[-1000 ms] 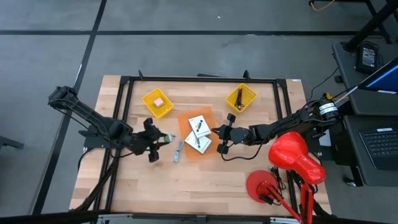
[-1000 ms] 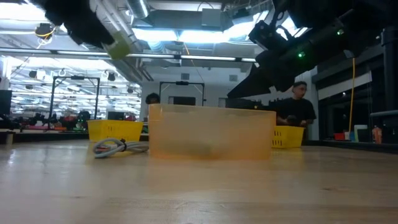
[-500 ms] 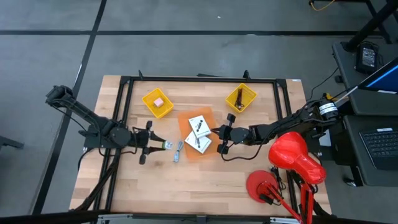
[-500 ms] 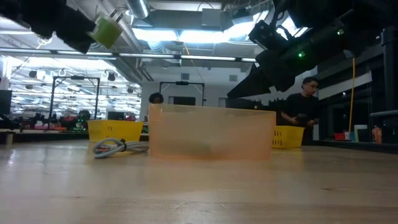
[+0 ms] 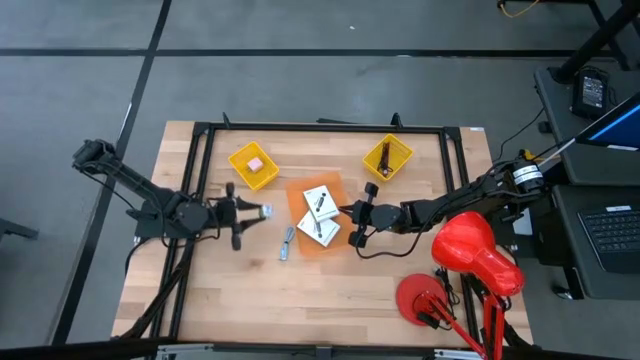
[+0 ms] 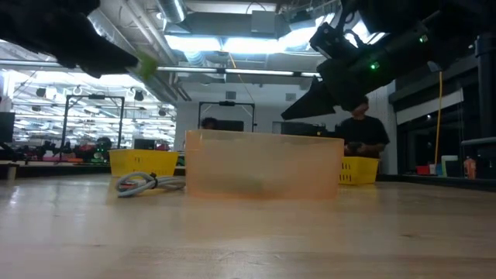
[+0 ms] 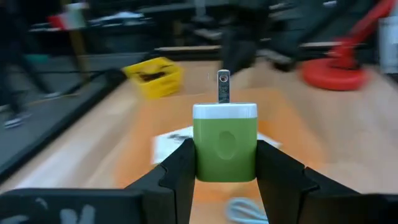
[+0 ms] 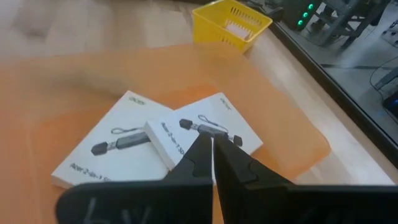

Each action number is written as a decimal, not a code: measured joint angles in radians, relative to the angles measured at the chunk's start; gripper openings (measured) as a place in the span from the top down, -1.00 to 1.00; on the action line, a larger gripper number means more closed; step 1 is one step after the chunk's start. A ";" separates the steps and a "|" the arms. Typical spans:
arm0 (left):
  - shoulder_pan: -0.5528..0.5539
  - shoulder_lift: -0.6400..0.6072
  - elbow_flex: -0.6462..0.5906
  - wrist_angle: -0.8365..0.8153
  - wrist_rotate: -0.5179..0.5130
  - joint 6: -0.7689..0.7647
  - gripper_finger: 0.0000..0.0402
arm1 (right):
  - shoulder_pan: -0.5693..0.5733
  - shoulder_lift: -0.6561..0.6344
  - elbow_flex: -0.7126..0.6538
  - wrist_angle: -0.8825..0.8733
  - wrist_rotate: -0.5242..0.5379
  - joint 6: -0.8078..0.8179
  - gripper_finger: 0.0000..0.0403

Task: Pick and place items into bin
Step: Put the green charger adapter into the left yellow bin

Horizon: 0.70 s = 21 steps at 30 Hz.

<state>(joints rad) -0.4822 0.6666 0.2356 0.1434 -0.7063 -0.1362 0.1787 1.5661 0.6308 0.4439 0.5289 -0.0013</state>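
My left gripper (image 5: 252,212) hangs over the table left of the orange bin (image 5: 330,188), shut on the green cube (image 7: 225,146), which has a white end and a metal prong. The cube shows blurred in the low view (image 6: 144,65). My right gripper (image 8: 213,155) is shut and hovers above the two white square cards (image 5: 319,212) lying in the orange bin, at its right side (image 5: 351,222). The pink block (image 5: 256,163) lies in the left yellow bin. Dark cords (image 5: 384,157) lie in the right yellow bin. The coiled grey cable (image 5: 286,243) lies on the wood. My left gripper pinches the green cube by two opposite side faces (image 7: 200,149), one finger (image 7: 177,171) on each side. The fingers come in about level from the table's left. The cube is lifted clear, its white end (image 7: 225,111) and prong pointing away from the gripper toward the orange bin.
Two yellow bins (image 5: 240,160) (image 5: 398,148) stand behind the orange bin near the far edge. A black frame (image 5: 300,128) rims the table. A red stand (image 5: 470,255) sits at the right edge. A person (image 6: 360,132) stands in the room beyond. Bare wood lies toward the near edge.
My left gripper, keeping the green cube, has drawn slightly toward the table's left and then shifted toward the far edge, staying above the table. The right arm has kept still. The person in the background has moved about.
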 joint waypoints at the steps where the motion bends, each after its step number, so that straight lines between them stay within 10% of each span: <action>1: 0.013 0.000 0.000 -0.009 -0.025 -0.006 0.34 | 0.000 0.000 0.000 0.008 0.000 0.000 1.00; 21: 0.353 0.002 0.000 -0.070 -0.293 -0.168 0.33 | 0.000 0.000 0.000 0.028 0.001 -0.003 1.00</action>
<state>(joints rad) -0.1290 0.6682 0.2352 0.0730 -0.9991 -0.3046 0.1787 1.5661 0.6308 0.4717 0.5301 -0.0042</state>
